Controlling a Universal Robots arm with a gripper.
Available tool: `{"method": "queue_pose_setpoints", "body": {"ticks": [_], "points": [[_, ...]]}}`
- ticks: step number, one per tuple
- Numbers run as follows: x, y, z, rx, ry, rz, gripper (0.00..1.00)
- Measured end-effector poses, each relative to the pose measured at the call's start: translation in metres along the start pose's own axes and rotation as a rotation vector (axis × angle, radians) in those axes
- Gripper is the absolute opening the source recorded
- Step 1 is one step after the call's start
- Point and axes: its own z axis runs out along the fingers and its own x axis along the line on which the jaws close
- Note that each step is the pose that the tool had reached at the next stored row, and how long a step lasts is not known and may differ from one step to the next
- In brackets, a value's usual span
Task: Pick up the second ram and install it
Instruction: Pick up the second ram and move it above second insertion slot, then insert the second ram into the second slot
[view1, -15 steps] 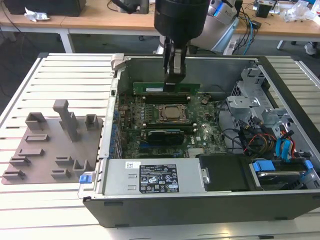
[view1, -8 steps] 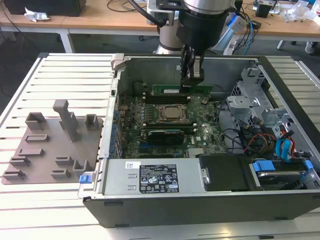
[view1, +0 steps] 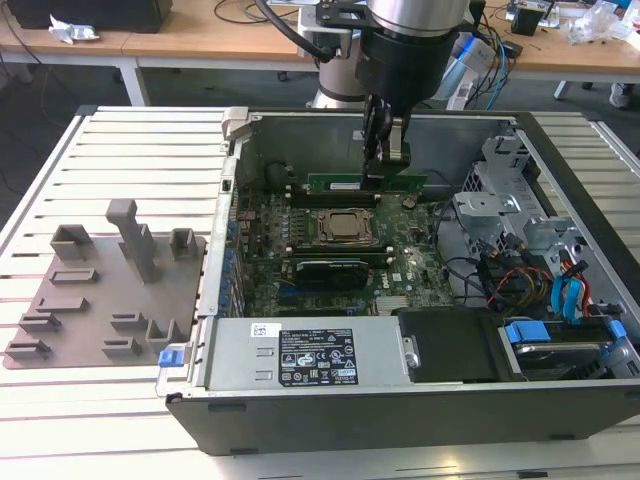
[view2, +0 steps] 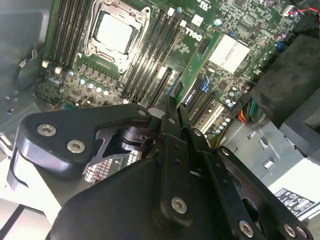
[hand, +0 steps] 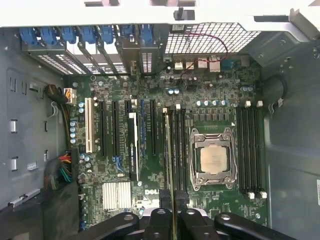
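Fingers of the black gripper (view1: 386, 165) are pinched almost together on the upper edge of the second ram (view1: 335, 183), a thin, long, green circuit-board stick, and we see it held level inside the open dark-grey metal computer case (view1: 400, 415). In the first wrist view the gripper (hand: 173, 196) has the second ram (hand: 170, 150) edge-on, running in line with the long black memory slots (hand: 182, 145) just beside the square silver processor socket (hand: 214, 159). In the second wrist view the stick (view2: 197, 65) stretches away from the gripper (view2: 176, 107) over the green motherboard (view2: 65, 85). We cannot tell whether its lower edge touches a slot. On the slatted white table (view1: 130, 150), at the exterior view's left, we find a grey plastic plate with upright blocks (view1: 100, 300), well apart from the gripper.
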Motion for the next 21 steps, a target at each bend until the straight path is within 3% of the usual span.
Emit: {"method": "queue_pose_setpoints", "body": {"ticks": [5, 6, 8, 9, 10, 16, 21], "points": [[0.0000, 0.0000, 0.0001, 0.0001, -0.0007, 0.000, 0.14], [0.0000, -0.0001, 0.0003, -0.0001, -0.0038, 0.000, 0.14], [0.0000, -0.0001, 0.0007, -0.0025, -0.0600, -0.002, 0.14], [0.0000, 0.0000, 0.0009, -0.0027, -0.0652, -0.002, 0.14], [0.0001, -0.0001, 0.0016, -0.0027, -0.0636, -0.002, 0.14], [0.0009, -0.0010, 0.0262, -0.0030, -0.0636, -0.002, 0.14], [0.0013, -0.0014, 0.0353, -0.0031, -0.0635, -0.002, 0.14]]}}
